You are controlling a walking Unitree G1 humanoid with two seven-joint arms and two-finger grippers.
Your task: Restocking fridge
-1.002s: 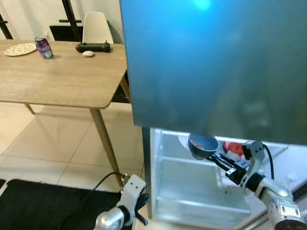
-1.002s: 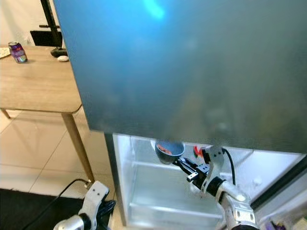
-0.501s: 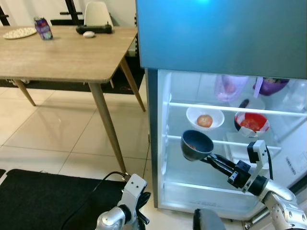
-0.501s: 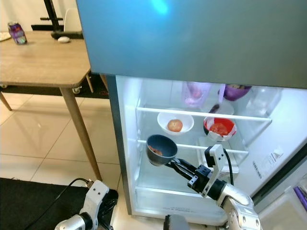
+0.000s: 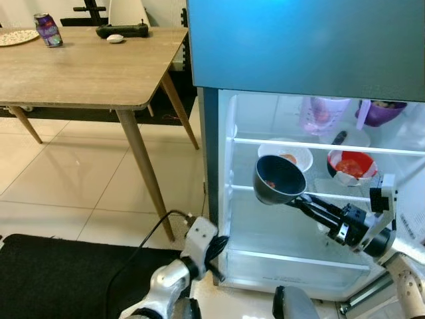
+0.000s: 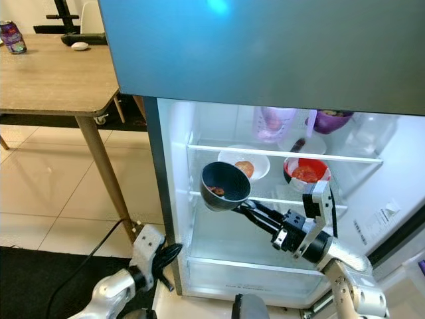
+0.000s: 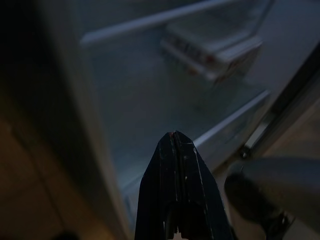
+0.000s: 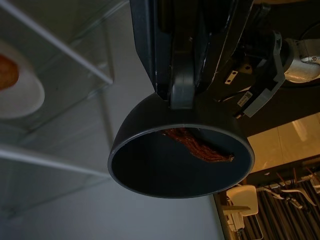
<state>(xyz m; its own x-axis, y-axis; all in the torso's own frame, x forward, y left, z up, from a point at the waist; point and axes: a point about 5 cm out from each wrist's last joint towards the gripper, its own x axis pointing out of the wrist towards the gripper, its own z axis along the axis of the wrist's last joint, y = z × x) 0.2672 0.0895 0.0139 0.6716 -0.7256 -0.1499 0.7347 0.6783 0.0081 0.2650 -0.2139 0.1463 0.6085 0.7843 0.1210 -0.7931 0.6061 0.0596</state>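
while my right fingers [image 6: 247,207] pinch tilted dark bowl [image 6: 225,185] by handle before fridge shelf [image 6: 265,199], food may spill; left fingers [image 7: 175,150] closed, idle.

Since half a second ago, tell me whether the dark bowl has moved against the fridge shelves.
Yes. The dark bowl in the right pincer has risen: its rim now overlaps the white bowl, where before it hung below that shelf.

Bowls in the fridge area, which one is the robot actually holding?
The dark grey bowl, gripped at its handle by the right claw in front of the shelves. The white bowl and the red bowl sit on the shelf.
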